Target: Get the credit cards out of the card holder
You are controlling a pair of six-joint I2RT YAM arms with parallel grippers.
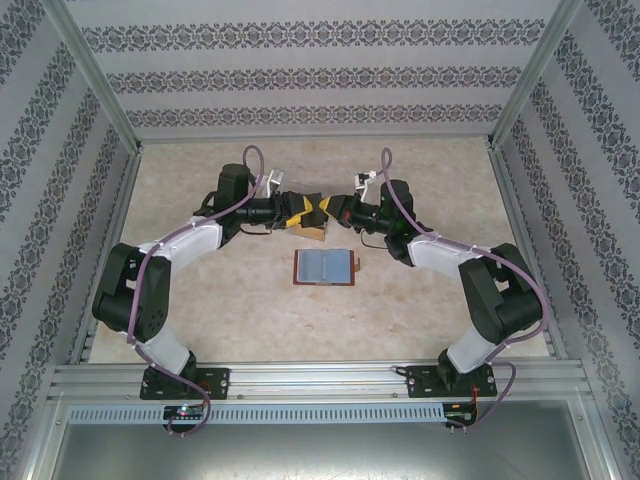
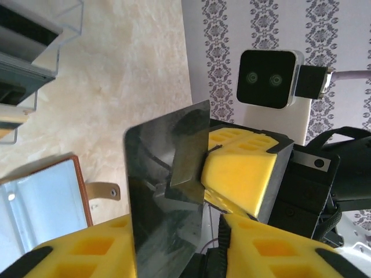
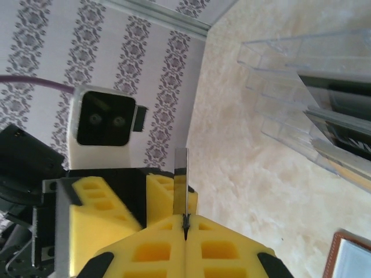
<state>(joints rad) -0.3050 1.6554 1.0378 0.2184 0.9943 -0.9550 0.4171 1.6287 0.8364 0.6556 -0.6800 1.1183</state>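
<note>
Both our arms fold inward, elbows out at 8 and 4 o'clock, wrists meeting tip to tip. Our right gripper (image 3: 185, 223) pinches flat on a card (image 3: 181, 174); our left gripper (image 2: 174, 249) flanks it, possibly without clamping.

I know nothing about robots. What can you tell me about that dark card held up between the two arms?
The dark, glossy rectangular card looks like thin plastic; edge-on it is a sliver. It stands on edge above the table, apart from the open brown card holder. The right gripper is shut on one end. The yellow fingers of the left gripper flank the other end; their grip is unclear.
</note>
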